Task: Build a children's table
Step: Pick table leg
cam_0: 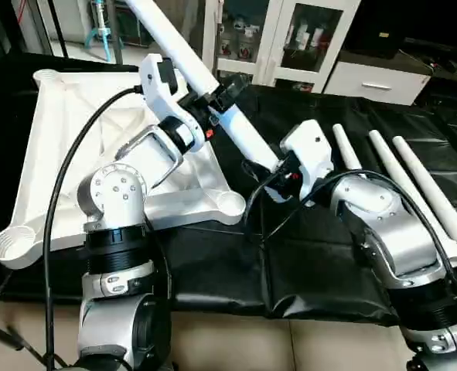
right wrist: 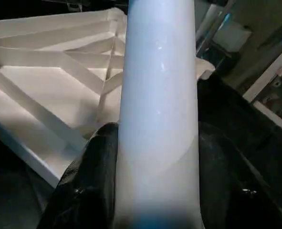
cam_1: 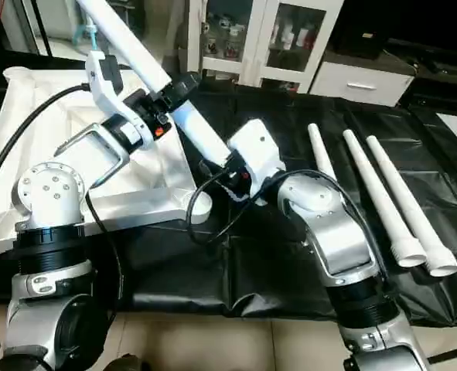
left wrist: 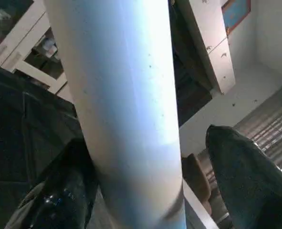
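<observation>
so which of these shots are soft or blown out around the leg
Left wrist view: the long white tapered tube leg is blurred and close, bluish shading down one side. Right wrist view: same leg soft near the lens, the white X-ribbed plastic table top behind sharper. Head views: crisp, mild glare on the glossy black table cloth.

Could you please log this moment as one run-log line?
right gripper: holds leg | left gripper: open around it | tabletop: ribs up | spare legs: three

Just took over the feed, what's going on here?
The robot holds one white leg up at a slant over the black table. The right gripper clamps its lower end; the left gripper, higher up, has one finger off it. The top lies ribs up, no legs fitted. Three legs lie to the right.
</observation>
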Tool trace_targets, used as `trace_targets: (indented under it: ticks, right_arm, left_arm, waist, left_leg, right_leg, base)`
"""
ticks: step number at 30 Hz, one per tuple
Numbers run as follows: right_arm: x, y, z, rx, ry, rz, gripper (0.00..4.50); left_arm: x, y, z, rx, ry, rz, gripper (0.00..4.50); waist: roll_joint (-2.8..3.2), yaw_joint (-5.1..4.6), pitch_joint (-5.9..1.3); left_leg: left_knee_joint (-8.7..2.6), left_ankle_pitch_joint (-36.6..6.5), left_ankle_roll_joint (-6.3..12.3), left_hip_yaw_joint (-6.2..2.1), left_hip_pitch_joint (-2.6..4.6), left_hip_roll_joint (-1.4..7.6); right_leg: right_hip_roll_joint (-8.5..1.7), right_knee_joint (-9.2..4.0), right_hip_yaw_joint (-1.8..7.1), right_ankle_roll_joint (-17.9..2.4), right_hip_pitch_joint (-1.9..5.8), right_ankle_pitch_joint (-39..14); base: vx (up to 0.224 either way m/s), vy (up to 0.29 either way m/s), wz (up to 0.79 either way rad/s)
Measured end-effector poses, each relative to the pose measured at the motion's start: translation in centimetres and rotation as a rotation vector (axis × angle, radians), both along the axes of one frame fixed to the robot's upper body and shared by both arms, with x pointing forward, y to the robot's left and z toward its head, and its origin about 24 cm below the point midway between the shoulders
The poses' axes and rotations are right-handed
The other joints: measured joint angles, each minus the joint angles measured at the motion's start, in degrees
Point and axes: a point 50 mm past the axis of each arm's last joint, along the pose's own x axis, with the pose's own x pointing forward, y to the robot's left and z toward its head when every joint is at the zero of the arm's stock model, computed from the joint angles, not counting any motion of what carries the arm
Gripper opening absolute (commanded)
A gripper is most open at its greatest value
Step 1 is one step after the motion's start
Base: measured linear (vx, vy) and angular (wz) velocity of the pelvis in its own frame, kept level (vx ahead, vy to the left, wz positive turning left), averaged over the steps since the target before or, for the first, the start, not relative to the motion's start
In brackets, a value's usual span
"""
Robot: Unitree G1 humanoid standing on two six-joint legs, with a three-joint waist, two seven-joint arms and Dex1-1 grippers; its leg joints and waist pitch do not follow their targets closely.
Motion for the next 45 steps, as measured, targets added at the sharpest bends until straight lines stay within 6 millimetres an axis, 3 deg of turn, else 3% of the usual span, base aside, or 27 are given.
trace_targets:
  ticks: [19,22,28,33,36,41,45]
  right_arm:
    - [0.3,0.2,0.0,-0.008,-0.02,-0.018,1.91]
    - [0.3,0.3,0.1,-0.009,-0.023,-0.018,2.61]
    - [0.2,0.6,0.1,0.018,-0.01,0.011,3.12]
    - [-1.0,0.9,2.0,0.22,0.018,0.167,3.54]
    - [-1.3,0.0,3.2,0.286,0.015,0.192,3.85]
    - [0.5,-4.7,5.6,0.38,-0.013,0.046,4.0]
    - [1.1,-6.7,5.3,0.366,0.026,-0.009,4.0]
  left_arm:
    - [0.3,0.0,-0.3,-0.016,0.016,0.029,2.06]
    - [0.3,0.0,-0.3,-0.024,0.016,0.026,1.92]
    - [0.5,0.7,-0.3,-0.019,0.016,0.062,1.84]
    - [0.9,1.8,-0.6,0.022,0.022,0.108,1.84]
    - [1.1,2.5,-0.6,0.056,0.015,0.136,1.84]
    - [1.1,3.4,-0.4,0.099,-0.016,0.13,1.84]
    - [0.8,2.7,-0.2,0.142,-0.037,0.044,1.84]
  waist:
    - [-0.21,0.0,-0.01]
    - [-0.21,0.0,-0.01]
    - [-0.2,-0.06,-0.01]
    - [-0.2,0.04,-0.01]
    - [-0.2,0.13,-0.01]
    - [-0.2,0.15,-0.01]
    - [-0.2,0.16,-0.01]
  left_leg:
    - [0.02,0.02,-0.01,0.0,-0.01,0.0]
    - [0.03,0.02,-0.01,0.0,0.0,0.0]
    - [0.03,0.03,-0.02,-0.01,0.0,0.0]
    - [0.03,0.02,-0.01,-0.02,-0.01,0.0]
    - [0.06,0.04,0.0,-0.03,0.0,0.0]
    - [0.09,0.24,-0.07,-0.03,0.0,0.0]
    - [0.08,0.32,-0.19,-0.03,0.01,0.02]
  right_leg:
    - [0.0,-0.01,0.01,0.04,0.0,0.07]
    - [0.0,-0.01,0.01,0.04,0.01,0.08]
    - [0.0,-0.01,0.01,0.05,0.01,0.1]
    - [0.0,-0.02,0.0,0.06,0.02,0.1]
    - [0.0,-0.03,0.0,0.05,0.04,0.14]
    - [-0.01,-0.03,-0.01,0.01,0.05,0.34]
    - [-0.01,-0.02,-0.04,0.02,0.06,0.37]
  base:
    - [0.0,0.0,0.0]
    - [0.0,0.0,0.0]
    - [0.0,0.0,0.0]
    - [0.0,0.0,0.0]
    - [0.0,0.0,0.0]
    - [0.0,0.0,0.0]
    - [0.0,0.0,0.0]
